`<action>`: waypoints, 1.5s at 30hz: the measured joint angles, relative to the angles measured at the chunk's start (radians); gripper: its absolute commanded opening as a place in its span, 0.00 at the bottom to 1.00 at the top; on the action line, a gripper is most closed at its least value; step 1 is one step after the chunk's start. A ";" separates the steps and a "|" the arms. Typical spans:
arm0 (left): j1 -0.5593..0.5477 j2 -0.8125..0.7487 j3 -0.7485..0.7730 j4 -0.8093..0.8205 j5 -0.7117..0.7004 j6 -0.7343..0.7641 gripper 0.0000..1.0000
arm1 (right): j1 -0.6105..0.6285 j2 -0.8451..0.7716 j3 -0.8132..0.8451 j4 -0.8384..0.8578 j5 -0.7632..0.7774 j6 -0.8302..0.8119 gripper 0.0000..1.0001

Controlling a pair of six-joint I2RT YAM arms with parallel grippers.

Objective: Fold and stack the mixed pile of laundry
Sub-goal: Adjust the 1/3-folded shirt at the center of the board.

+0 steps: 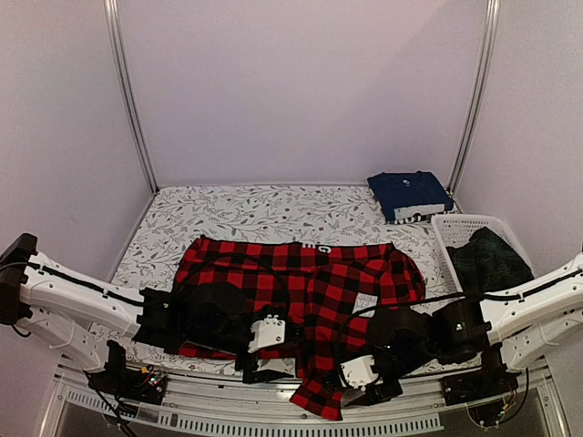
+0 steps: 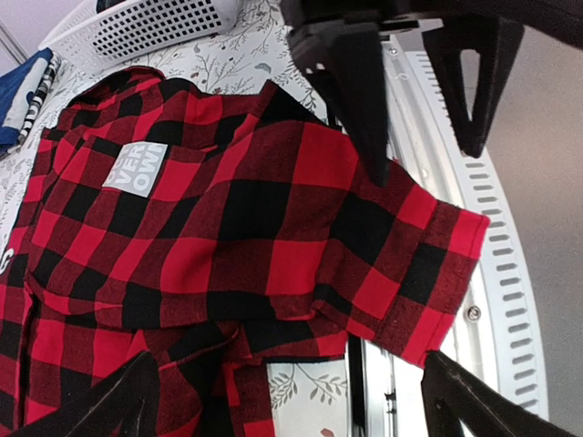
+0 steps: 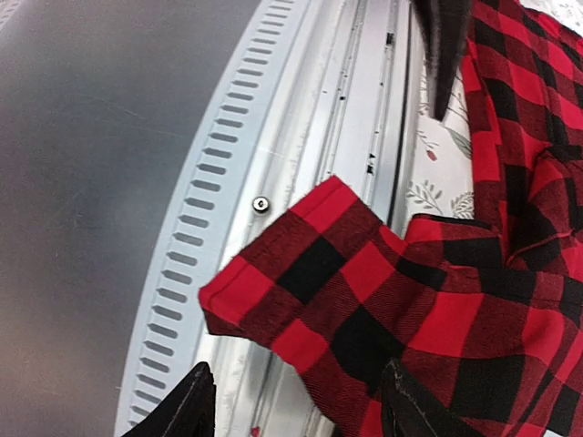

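Top external: the checked shirt (image 1: 301, 278) lies spread mid-table on the flowered table cloth (image 1: 237, 214), with one sleeve (image 1: 319, 398) spilling over the near rail (image 1: 209, 421). Your right gripper (image 3: 296, 369) has its fingers apart either side of that cuff, not pinching. Your left gripper (image 2: 290, 360) gapes wide just beside it. The navy garment (image 1: 408, 193) sits far right. The plaid one (image 1: 487, 259) is in the basket (image 1: 469, 221).

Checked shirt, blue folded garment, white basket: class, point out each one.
checked shirt (image 1: 301, 273), top view, middle of its body.
blue folded garment (image 1: 408, 193), top view, its upper face.
white basket (image 1: 469, 219), top view, far rim.
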 measured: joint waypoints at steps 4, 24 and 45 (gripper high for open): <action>0.000 -0.010 -0.006 -0.002 -0.017 -0.032 1.00 | 0.048 0.048 0.003 0.002 0.007 -0.038 0.81; -0.173 0.008 -0.007 -0.009 -0.177 -0.069 0.99 | 0.044 0.148 0.054 0.077 0.212 -0.133 0.00; -0.256 0.041 0.052 0.037 -0.313 -0.105 1.00 | -0.174 -0.041 0.029 0.252 0.187 0.033 0.00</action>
